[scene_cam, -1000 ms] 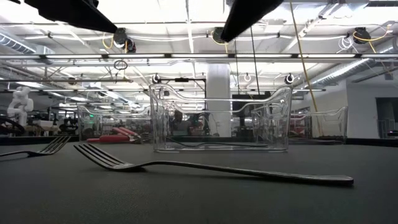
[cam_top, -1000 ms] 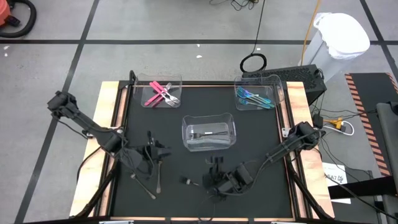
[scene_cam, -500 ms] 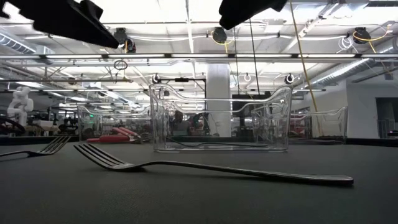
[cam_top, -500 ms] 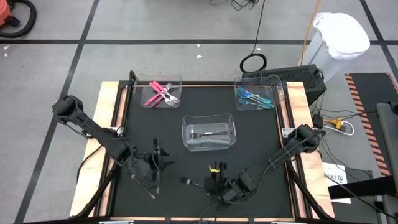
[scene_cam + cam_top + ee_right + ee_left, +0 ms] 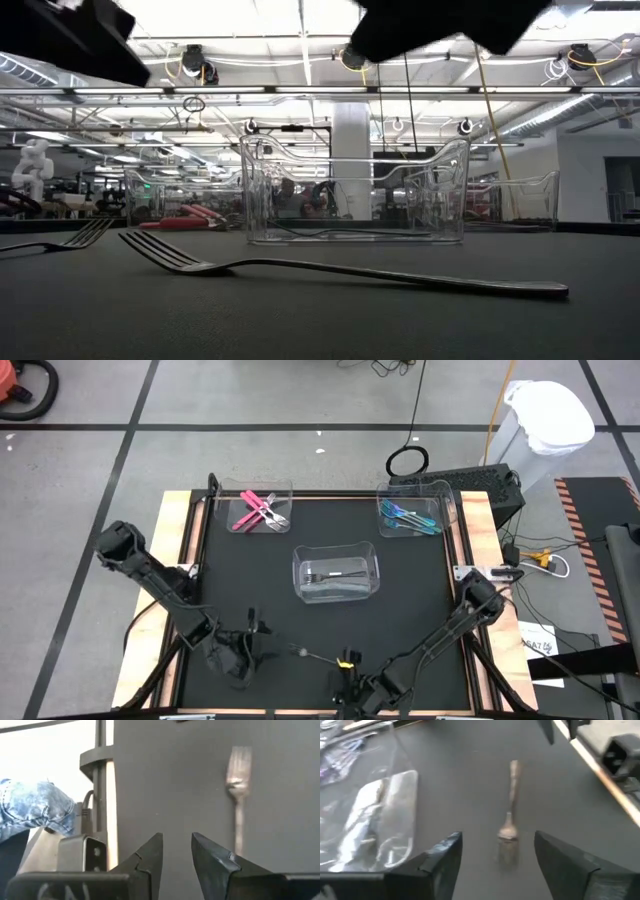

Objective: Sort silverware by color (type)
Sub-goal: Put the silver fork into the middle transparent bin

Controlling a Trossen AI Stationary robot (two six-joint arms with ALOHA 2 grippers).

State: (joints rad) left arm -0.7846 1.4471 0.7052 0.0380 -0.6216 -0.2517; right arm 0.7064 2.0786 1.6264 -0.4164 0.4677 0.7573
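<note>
A plain grey fork lies flat on the black mat near the table's front edge, between my two grippers. My left gripper stands open just left of it, and the fork lies ahead of its spread fingers, tines nearest. My right gripper hovers at the fork's handle end. Its fingers are a narrow gap apart with nothing between, and the fork lies off to one side. The low view shows two grey forks flat on the mat.
Three clear bins stand on the mat: one with pink silverware at the far left, one with blue-teal pieces at the far right, one with a grey fork in the middle. A person's leg in jeans shows beyond the table's near edge.
Both grippers have moved toward the table's near edge and come lower. My left gripper now sits left of the grey fork, and my right gripper sits at its handle end. The forks seen in the low view have stayed put.
</note>
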